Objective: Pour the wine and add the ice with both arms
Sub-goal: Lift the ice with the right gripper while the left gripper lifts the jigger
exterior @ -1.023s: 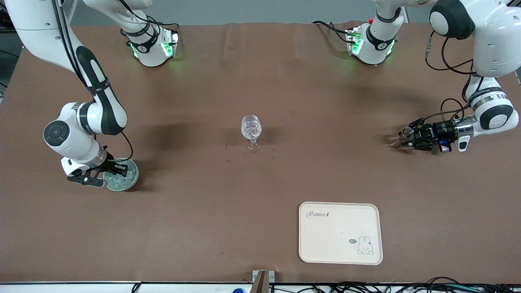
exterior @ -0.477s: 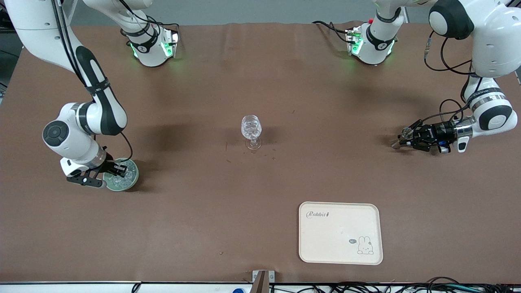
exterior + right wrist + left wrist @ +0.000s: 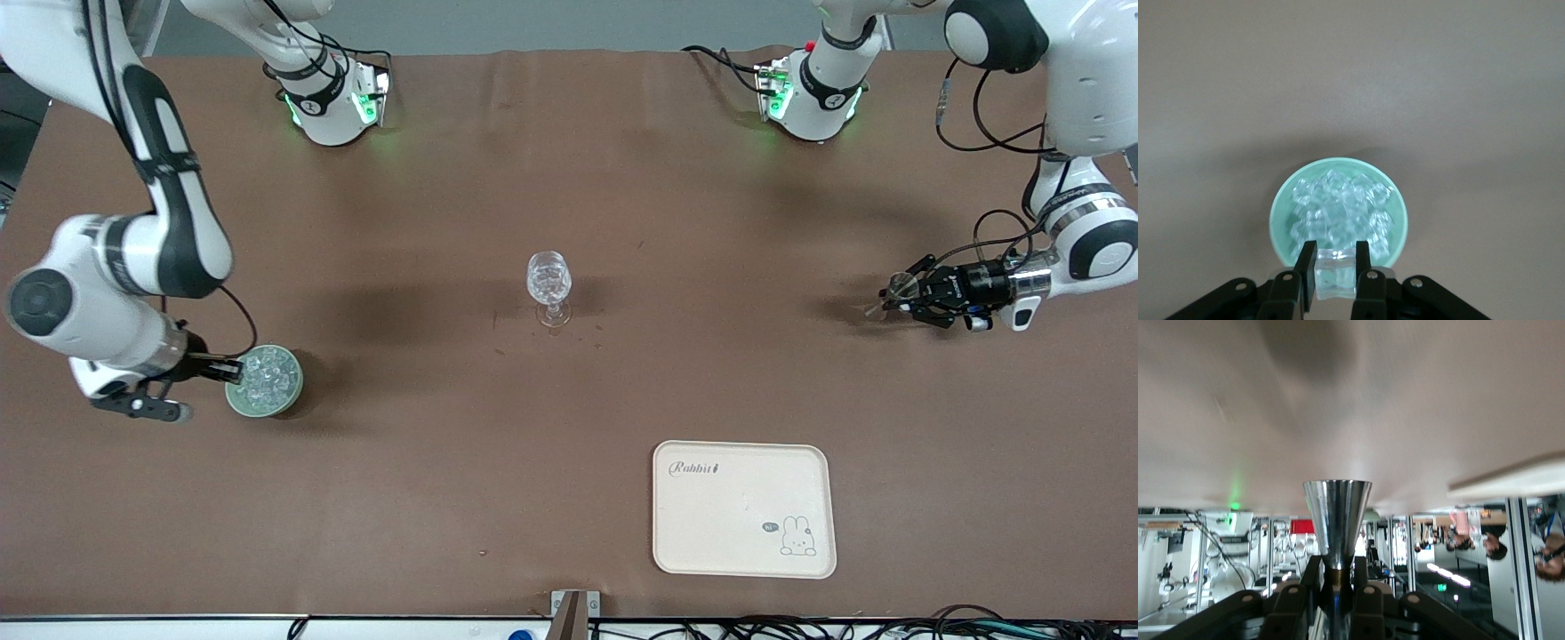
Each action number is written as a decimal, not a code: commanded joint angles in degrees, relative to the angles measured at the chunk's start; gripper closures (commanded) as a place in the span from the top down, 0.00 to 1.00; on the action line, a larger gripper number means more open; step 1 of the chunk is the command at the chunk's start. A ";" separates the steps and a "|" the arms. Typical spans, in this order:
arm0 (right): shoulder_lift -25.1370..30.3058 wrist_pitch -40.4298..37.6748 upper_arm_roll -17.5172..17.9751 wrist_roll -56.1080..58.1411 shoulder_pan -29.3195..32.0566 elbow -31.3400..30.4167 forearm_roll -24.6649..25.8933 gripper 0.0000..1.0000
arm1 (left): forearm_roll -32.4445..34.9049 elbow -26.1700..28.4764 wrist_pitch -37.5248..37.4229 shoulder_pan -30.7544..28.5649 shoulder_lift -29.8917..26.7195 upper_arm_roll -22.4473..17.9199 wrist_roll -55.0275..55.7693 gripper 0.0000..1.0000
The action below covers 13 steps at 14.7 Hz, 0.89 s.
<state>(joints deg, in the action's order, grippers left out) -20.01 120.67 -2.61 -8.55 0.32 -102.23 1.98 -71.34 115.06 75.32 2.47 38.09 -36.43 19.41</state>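
1. A brown table (image 3: 569, 444) carries a clear stemmed glass (image 3: 548, 286) at its middle and a cream tray (image 3: 743, 508) nearer the front camera, toward the left arm's end.
2. The right gripper (image 3: 1336, 257) has lifted off the pale green bowl (image 3: 1281, 230) since a second ago; its fingers now pinch one cube of ice (image 3: 1336, 275) over the bowl's rim. The rest of the ice stays heaped in the bowl.
3. The left gripper (image 3: 1337, 583), toward its own end of the table, has tightened onto the narrow waist of a metal measuring cup (image 3: 1337, 520) and raised it slightly.
4. Judged from this, both picks are done; carrying to the glass comes next.
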 commanded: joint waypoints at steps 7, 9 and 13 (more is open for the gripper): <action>10.33 -17.65 0.59 2.75 0.03 13.37 0.31 0.01 | 2.51 2.36 2.36 0.34 -20.66 10.57 10.99 0.00; 12.80 -21.94 0.68 2.93 -0.05 14.77 0.13 0.01 | 8.03 3.24 6.75 0.08 -25.93 17.84 12.14 0.00; 18.51 -29.69 0.59 6.61 0.12 15.75 -0.04 0.01 | 8.85 2.80 14.13 -0.10 -28.68 29.80 23.64 0.00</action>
<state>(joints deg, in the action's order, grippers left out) -4.91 93.44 -2.14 -3.83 0.18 -85.51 1.95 -63.43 116.57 86.11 2.87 11.48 -11.16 39.23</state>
